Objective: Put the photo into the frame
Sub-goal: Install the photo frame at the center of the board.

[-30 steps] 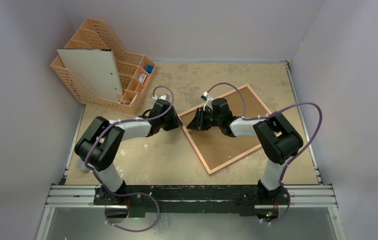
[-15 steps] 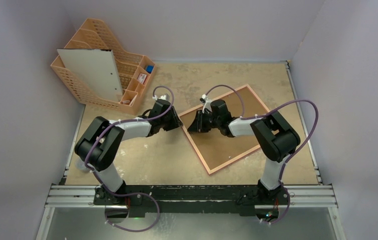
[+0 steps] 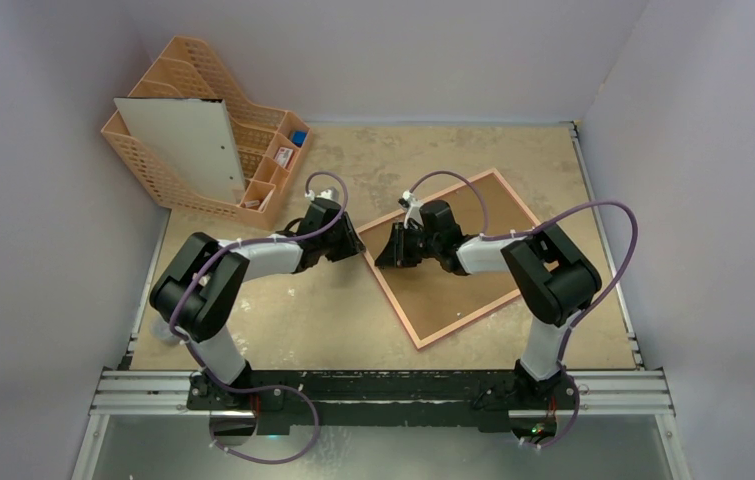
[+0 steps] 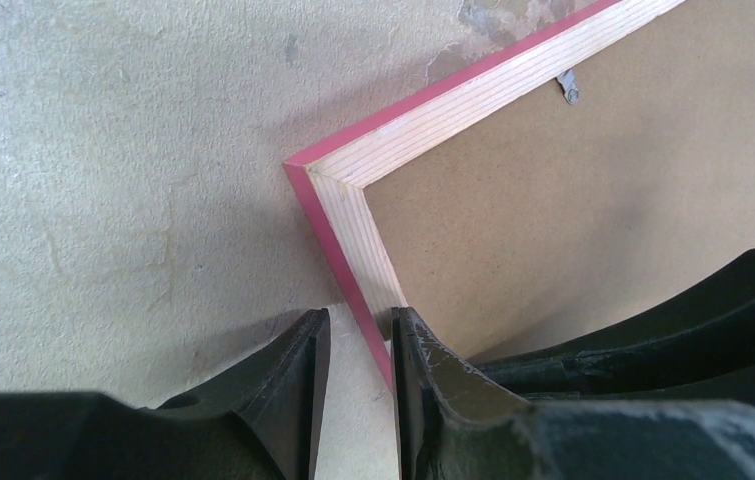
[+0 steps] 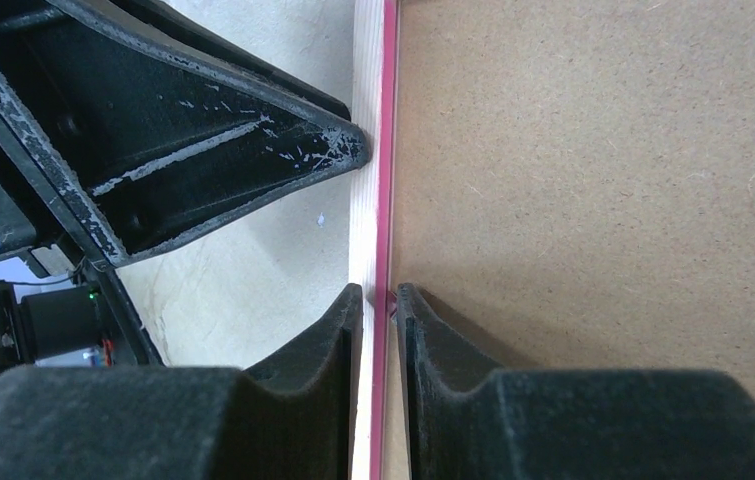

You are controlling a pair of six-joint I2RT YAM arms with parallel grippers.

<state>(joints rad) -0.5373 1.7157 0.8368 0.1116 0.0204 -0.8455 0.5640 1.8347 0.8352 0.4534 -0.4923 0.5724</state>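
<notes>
The frame (image 3: 481, 310) lies flat on the table with its pale wood reverse side up and a brown backing board (image 3: 453, 290) inside it. The photo is hidden. Both grippers meet at the frame's left corner. My right gripper (image 5: 380, 295) is nearly shut at a small metal tab on the frame's rail (image 5: 368, 230), one finger over the rail and the other over the board (image 5: 603, 200). My left gripper (image 4: 358, 325) straddles the pink outer edge just below the corner (image 4: 423, 120). It is open, with a gap between its outer finger and the edge. From above, the left gripper (image 3: 358, 243) and right gripper (image 3: 381, 250) almost touch.
An orange desk organiser (image 3: 263, 130) stands at the back left, with a large white flat sheet (image 3: 188, 145) leaning in it. The left gripper's finger (image 5: 253, 140) sits close beside the right gripper's fingers. Walls close the table in on the left, back and right.
The right gripper's jaws have narrowed slightly at the tab, and the right arm's elbow shifted a little. The left arm and the frame have not moved.
</notes>
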